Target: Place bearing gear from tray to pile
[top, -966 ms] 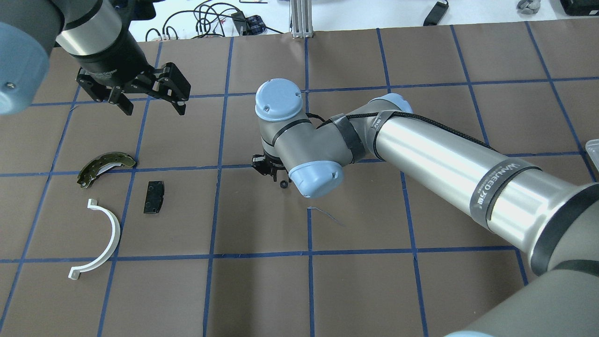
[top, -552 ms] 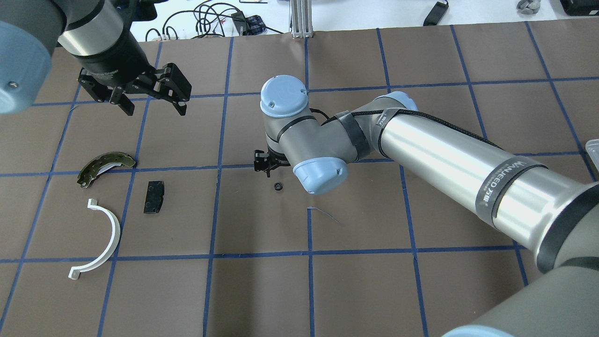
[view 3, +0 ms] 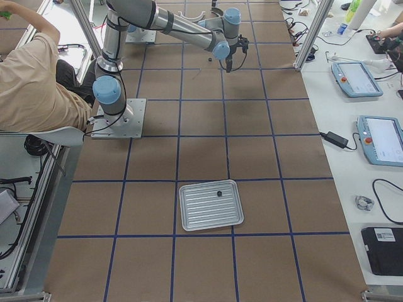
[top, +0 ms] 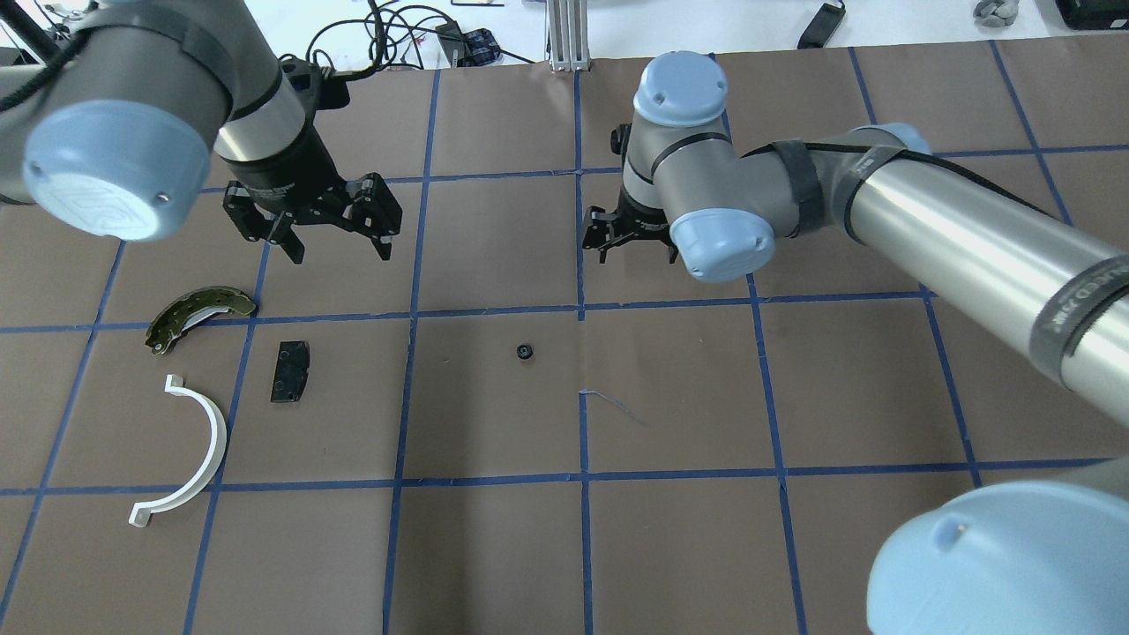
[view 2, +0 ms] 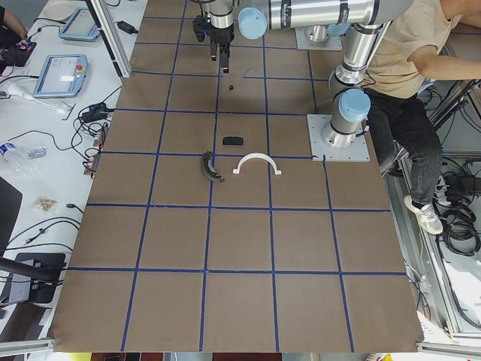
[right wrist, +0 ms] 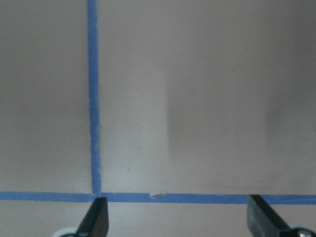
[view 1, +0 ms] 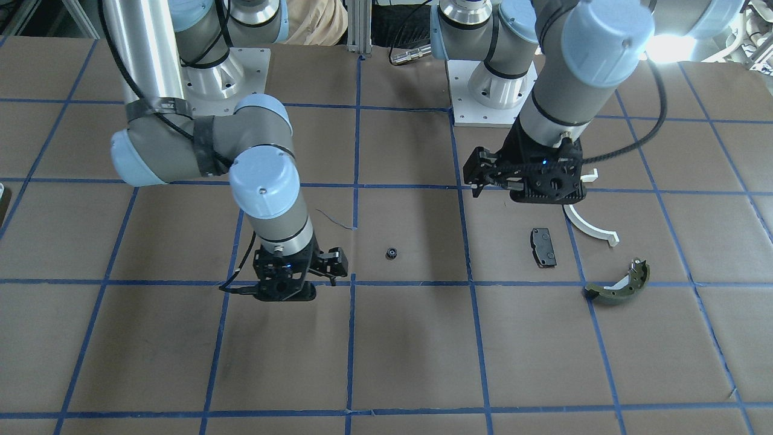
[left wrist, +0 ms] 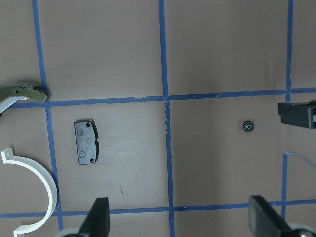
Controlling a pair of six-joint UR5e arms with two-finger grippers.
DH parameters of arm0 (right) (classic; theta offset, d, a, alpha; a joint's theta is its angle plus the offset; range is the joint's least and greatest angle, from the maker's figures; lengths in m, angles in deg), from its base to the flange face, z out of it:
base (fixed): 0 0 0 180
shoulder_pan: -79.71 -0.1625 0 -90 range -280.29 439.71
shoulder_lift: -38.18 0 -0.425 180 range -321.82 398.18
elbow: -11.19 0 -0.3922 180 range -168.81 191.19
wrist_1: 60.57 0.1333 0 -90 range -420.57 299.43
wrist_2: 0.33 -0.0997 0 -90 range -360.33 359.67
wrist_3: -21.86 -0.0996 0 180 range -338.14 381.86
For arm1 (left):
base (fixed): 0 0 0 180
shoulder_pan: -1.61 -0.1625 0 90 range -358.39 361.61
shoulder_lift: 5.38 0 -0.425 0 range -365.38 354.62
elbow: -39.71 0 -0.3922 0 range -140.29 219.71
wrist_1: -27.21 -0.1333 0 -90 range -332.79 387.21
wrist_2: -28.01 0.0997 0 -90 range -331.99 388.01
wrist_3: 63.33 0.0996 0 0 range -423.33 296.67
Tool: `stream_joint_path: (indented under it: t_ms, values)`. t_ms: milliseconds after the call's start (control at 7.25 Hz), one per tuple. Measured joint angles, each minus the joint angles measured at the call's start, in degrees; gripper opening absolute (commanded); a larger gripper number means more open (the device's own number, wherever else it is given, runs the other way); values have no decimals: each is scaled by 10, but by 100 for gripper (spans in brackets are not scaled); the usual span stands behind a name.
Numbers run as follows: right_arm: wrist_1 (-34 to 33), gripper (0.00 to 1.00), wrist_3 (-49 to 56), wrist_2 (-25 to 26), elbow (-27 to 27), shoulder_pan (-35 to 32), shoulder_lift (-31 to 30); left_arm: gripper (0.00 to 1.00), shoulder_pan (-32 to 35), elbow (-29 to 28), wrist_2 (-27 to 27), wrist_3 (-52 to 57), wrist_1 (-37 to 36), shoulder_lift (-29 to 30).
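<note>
1. Reading the left gripper (left wrist: pixel 180 212) first: it hovers over the mat with its fingers spread wide and nothing in them. The right gripper (right wrist: pixel 177 210) is also parted, with only bare mat between its fingers.
2. The bearing gear (top: pixel 526 352) lies alone on the mat, off to the left gripper's right.
3. The pile sits on that gripper's other side: brake shoe (top: pixel 198 316), black pad (top: pixel 289 371) and white arc (top: pixel 220 441). It is well apart from the gear.
4. I judge the left arm's pickup is due. I'd centre over the gear, descend straight and close gently, since a part that tiny could roll or squirt out.
5. The tray (view 3: pixel 201 211) lies far from the right gripper, toward the table's right end. It holds one small dark part (view 3: pixel 218 194), too small to identify.
</note>
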Motion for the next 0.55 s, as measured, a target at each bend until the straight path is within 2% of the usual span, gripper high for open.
stream_joint_path:
  t_ms: [276,552]
  values:
    - [56,100,76,0,0,107,-31,100,42,85,2,-29,-154,51]
    - [129,100,202,9,1,237,-54,100,103,117,2,-102,-252,108]
